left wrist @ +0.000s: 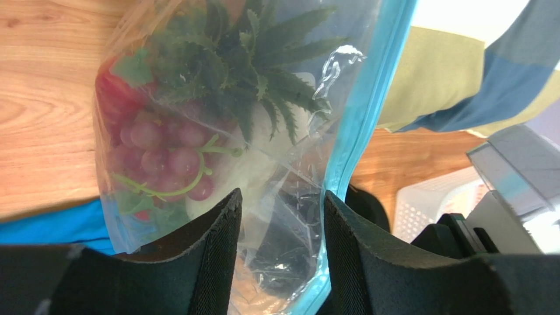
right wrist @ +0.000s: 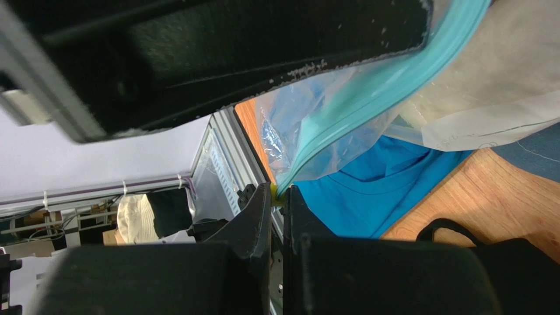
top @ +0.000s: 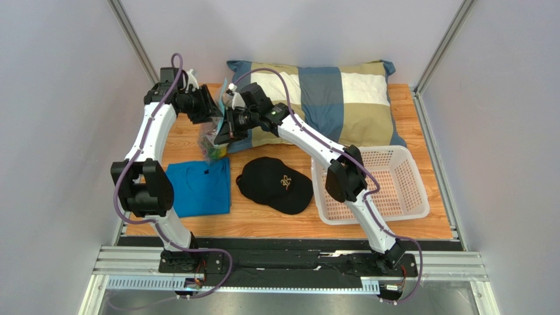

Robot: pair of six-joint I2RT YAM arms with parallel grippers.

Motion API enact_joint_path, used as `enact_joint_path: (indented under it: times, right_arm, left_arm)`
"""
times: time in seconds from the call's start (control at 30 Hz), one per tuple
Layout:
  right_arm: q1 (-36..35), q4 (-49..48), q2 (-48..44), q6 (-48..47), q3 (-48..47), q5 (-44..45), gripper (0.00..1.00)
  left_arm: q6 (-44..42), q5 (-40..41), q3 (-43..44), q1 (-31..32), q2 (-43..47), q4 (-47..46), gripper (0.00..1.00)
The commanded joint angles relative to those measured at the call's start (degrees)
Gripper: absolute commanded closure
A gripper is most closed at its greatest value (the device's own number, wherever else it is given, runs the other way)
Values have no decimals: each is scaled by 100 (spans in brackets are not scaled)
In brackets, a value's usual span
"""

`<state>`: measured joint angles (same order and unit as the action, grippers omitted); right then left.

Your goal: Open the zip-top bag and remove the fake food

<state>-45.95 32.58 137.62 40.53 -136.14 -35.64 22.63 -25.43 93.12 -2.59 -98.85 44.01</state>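
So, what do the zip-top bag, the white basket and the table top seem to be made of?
Zip-top bag: thin clear plastic film, glossy; it wrinkles, glints, and the grapes show through. White basket: probably rigid moulded plastic, matt, with a grid of holes. Table top: wood or wood-look laminate, smooth; orange-brown grain lines show, but which of the two cannot be told.

We are in a robotics lab's test cell, not a home: plain grey panels [top: 59, 98] on aluminium posts [top: 131, 36] wall in a wooden table [top: 263, 223]. Along the frame's bottom, a slotted metal rail [top: 128, 262] anchors robot arms [top: 151, 131]. A pillow [top: 328, 92], cap [top: 273, 187], shirt [top: 197, 190] and basket [top: 374, 213] lie about as loose household items.
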Motion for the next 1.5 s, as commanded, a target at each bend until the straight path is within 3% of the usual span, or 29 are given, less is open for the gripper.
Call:
enact_joint_path:
  times: [0.0,0.17,0.2,0.23,0.37,0.6,0.7,0.8,0.83,0.87,0.97,1.03,1.1,1.13,1.2,1.3,1.33,1.47]
  right_arm:
    - [16,-15,37,-300,-247,-189,100]
    - [25,-32,10,-300,-247,-277,100]
    - [25,-41,2,-318,-238,-277,100]
    - [16,-32,1,-318,-247,-277,100]
    - [43,-76,-25,-283,-255,-295,100]
    - [43,-103,-148,-309,-89,-339,100]
    - [43,-85,-305,-528,113,-286,100]
    - [104,-6,-446,-739,245,-207,100]
    - [139,159,-473,-984,254,-111,100]
    - [174,239,-517,-1090,263,-40,100]
    - [463,424,-605,-1644,298,267,100]
    - [569,443,-579,-1881,79,495,97]
    - [649,276,-535,-2075,-88,610,76]
    - [649,-38,-526,-2119,-62,689,48]
    - [649,-426,-631,-2103,165,716,26]
    - [640,-1348,-1104,-1866,1235,733,16]
    - [632,-2003,-1280,-1778,1969,742,15]
    - [562,-3536,-2010,-1417,3458,708,11]
  left_arm:
    - [-479,1021,820,233,-38,450,44]
    - [-400,971,998,496,-74,531,43]
    - [-374,935,937,514,-38,347,8]
    - [-356,978,910,583,-21,310,5]
    - [-295,1864,1295,760,-415,678,3]
    - [-84,1805,1788,760,-925,706,4]
    - [22,1805,2033,760,-1197,749,13]
    - [-4,1840,2411,742,-1461,994,53]
    - [-4,1883,2499,742,-1488,1065,89]
    - [-4,1962,2561,742,-1506,1144,99]
    - [83,2364,2685,742,-1383,1452,100]
    - [582,2839,2536,707,-1103,1785,100]
    - [1178,3289,2073,637,-683,1874,100]
    - [1426,3351,1904,585,-549,1874,100]
    - [2092,3072,1466,349,-251,1805,100]
    - [2796,2430,1192,77,-179,1839,100]
    - [2938,2316,1147,22,-170,1865,100]
    - [3633,1850,770,-145,5,1665,100]
